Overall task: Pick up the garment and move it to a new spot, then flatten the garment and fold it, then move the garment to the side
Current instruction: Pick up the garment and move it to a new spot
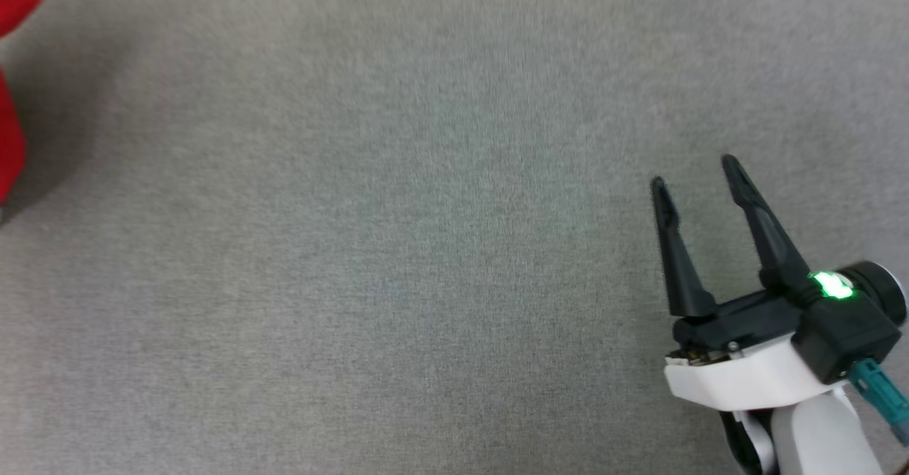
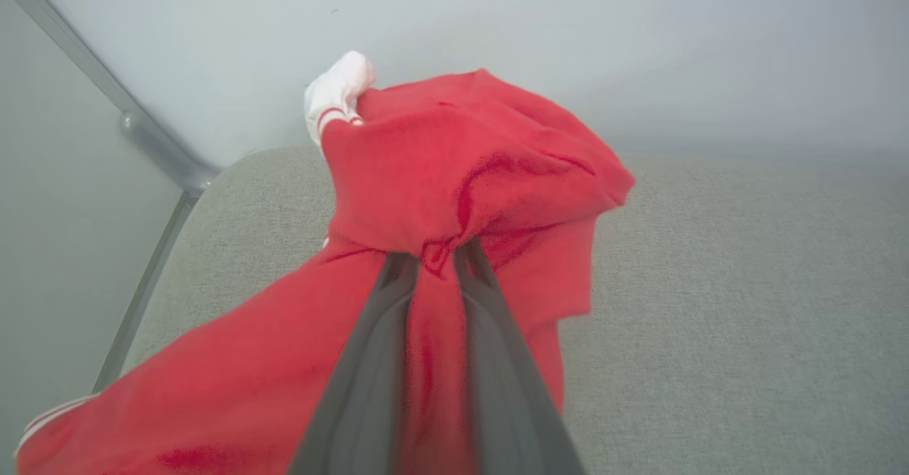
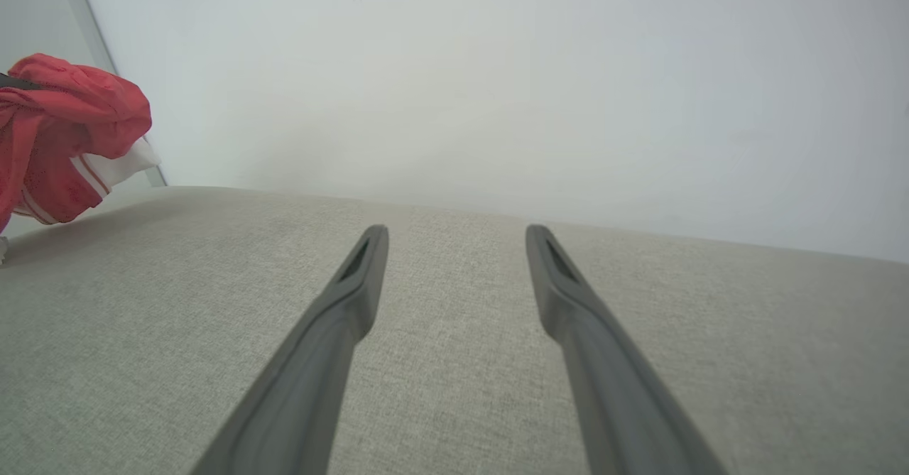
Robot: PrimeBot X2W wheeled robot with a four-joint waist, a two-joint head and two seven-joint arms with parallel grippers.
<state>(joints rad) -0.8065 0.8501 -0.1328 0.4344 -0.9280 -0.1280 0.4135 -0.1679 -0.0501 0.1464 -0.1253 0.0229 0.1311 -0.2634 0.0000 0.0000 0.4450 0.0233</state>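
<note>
Left gripper pinches garment — right gripper (empty) gapes — grey cloth surface, pale wall.

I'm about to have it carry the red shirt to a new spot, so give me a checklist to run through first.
1. Grip: left tool shut on the garment, ok.
2. Lift: garment fully off the grey surface, cannot tell; its lower part leaves the frame.
3. Spare arm: right tool open, holding nothing, ok.
4. Clearance: right tool apart from the garment, ok.
5. Set-down: grey surface ahead bare, ok.
</note>
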